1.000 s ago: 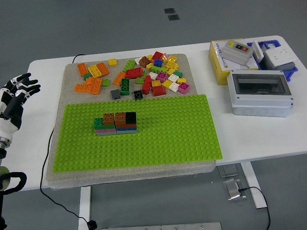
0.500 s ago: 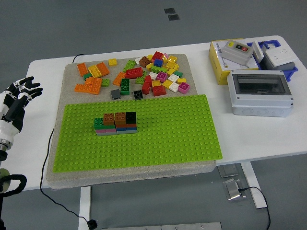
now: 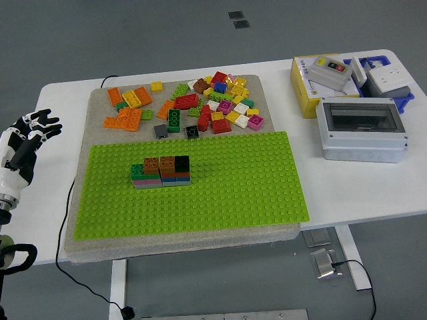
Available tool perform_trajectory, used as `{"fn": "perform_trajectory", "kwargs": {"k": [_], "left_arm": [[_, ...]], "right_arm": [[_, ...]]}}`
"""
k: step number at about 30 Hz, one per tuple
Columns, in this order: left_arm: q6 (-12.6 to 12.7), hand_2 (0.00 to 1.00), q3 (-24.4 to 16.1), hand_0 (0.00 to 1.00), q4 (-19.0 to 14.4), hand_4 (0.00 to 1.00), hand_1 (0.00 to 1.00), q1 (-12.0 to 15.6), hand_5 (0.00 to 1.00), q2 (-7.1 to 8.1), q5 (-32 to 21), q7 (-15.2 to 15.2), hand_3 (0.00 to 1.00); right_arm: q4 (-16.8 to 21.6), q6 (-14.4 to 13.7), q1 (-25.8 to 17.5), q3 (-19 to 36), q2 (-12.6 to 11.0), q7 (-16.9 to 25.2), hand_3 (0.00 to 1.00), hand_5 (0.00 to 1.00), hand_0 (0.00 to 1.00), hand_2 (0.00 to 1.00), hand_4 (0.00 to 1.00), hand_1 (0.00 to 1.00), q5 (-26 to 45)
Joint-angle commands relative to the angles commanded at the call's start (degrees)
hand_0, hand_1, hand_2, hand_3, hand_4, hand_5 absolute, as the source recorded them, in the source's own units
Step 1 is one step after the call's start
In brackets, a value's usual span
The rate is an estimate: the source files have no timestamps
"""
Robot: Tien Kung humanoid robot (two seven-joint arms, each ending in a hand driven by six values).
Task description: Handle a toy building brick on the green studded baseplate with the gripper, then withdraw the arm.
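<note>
Left robot hand (image 3: pixel 23 143) lower, empty.

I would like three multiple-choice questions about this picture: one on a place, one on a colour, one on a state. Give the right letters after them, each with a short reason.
1. Where does the left hand hang?
A. left of the table, off its edge
B. over the green baseplate
C. over the loose bricks

2. What colour is the top brick at the right end of the small stack?
A. white
B. black
C. yellow

3. What is the state of the left hand?
A. closed on a brick
B. open, holding nothing
C. flat on the baseplate

Answers:
1 A, it is beside the table's left edge.
2 B, the right-end brick is black.
3 B, its fingers are spread and empty.
</note>
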Motion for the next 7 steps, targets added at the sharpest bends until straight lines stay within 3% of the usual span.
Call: {"fn": "perform_trajectory", "kwargs": {"k": [1,2,7], "left_arm": [[0.00,0.594,-0.03,0.710,-0.06,0.593,0.635,-0.03,0.425,0.02,0.06,0.00,0.631],[0.00,0.594,-0.12,0.710,-0.16,0.592,0.636,-0.07,0.423,0.02,0.13,0.00,0.631],[0.04,0.594,-0.97,0.710,-0.56,0.592,0.636,-0.04,0.423,-0.19,0.31,-0.03,0.631]], "right_arm": [[0.00,-0.07,-0.11,-0.15,0.04,0.16,0.896,0.998,0.630,0.723,0.708,0.621,0.28],[0.00,-0.20,-0.19,-0.35,0.08,0.45,0.903,0.998,0.630,0.656,0.724,0.589,0.62],[0.00,-0.55,-0.17,-1.28,0.00,1.53,0.903,0.998,0.630,0.656,0.724,0.589,1.94]]}}
